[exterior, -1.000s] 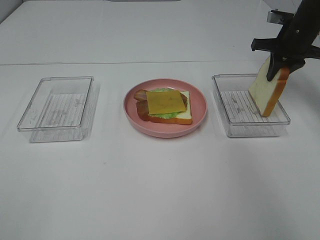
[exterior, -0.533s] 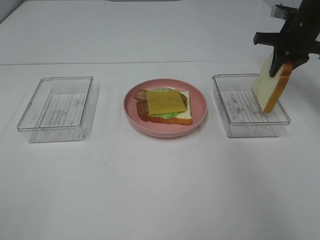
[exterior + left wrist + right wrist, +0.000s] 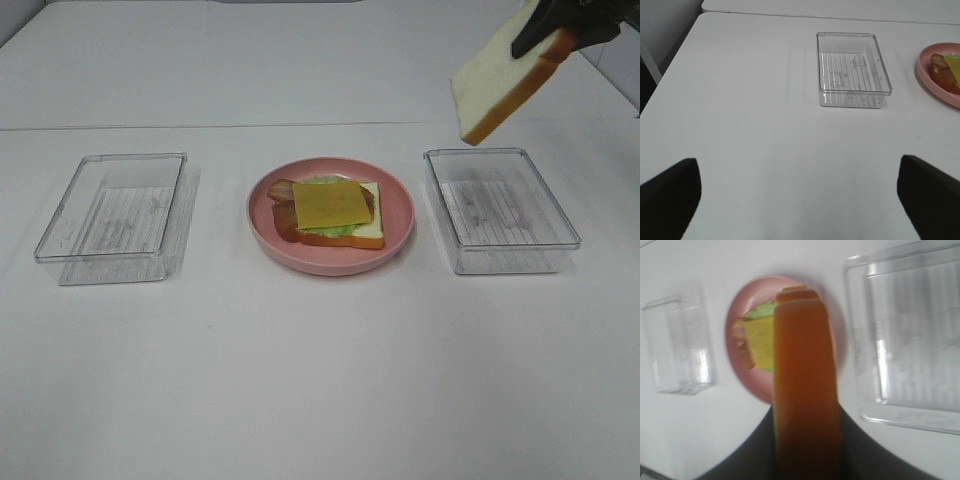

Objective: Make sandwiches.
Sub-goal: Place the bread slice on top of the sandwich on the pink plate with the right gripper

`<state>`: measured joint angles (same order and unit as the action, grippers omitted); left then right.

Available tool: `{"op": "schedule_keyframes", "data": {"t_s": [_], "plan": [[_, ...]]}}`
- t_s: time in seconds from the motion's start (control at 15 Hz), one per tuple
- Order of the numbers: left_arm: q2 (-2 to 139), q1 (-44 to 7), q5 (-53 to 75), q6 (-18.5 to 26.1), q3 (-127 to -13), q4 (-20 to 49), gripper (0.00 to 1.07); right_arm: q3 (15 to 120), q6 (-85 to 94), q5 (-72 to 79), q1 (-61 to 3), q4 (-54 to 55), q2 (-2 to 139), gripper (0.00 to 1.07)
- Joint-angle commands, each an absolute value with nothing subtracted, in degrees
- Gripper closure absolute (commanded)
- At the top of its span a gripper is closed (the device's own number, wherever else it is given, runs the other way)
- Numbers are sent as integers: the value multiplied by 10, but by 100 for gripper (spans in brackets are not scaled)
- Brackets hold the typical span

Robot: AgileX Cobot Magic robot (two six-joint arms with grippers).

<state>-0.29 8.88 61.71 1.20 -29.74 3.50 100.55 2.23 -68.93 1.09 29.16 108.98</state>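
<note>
Holding: your right gripper (image 3: 535, 35) clamps bread slice (image 3: 497, 78) aloft, far right | left gripper (image 3: 800, 195): spread, empty | plate (image 3: 398, 205): open stack (image 3: 330, 212)

Right gripper (image 3: 545, 28): raised high at the far right edge of the overhead view, jaws clamped on the bread slice (image 3: 497, 75), which hangs tilted.
Left gripper (image 3: 799, 197): high over the table, fingertips spread wide, holding nothing.

High front overview; wrist views oblique, sharing pink plate (image 3: 330, 215).
</note>
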Motion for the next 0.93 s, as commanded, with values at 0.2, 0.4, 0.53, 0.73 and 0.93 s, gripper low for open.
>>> {"op": "schedule_keyframes", "data": {"t_s": [0.2, 0.4, 0.53, 0.73, 0.93], "plan": [[-15, 90, 614, 10, -296, 41, 7, 925, 81, -611, -33, 392, 1065, 107], [-15, 90, 614, 10, -296, 41, 7, 925, 84, -551, -117, 391, 1104, 107], [-15, 90, 614, 10, -296, 41, 7, 925, 87, -495, -178, 392, 1144, 107], [-15, 90, 614, 10, -296, 41, 7, 932, 87, -431, -195, 423, 1183, 107], [-15, 90, 614, 10, -296, 41, 7, 958, 88, -434, -193, 433, 1234, 107]]}}
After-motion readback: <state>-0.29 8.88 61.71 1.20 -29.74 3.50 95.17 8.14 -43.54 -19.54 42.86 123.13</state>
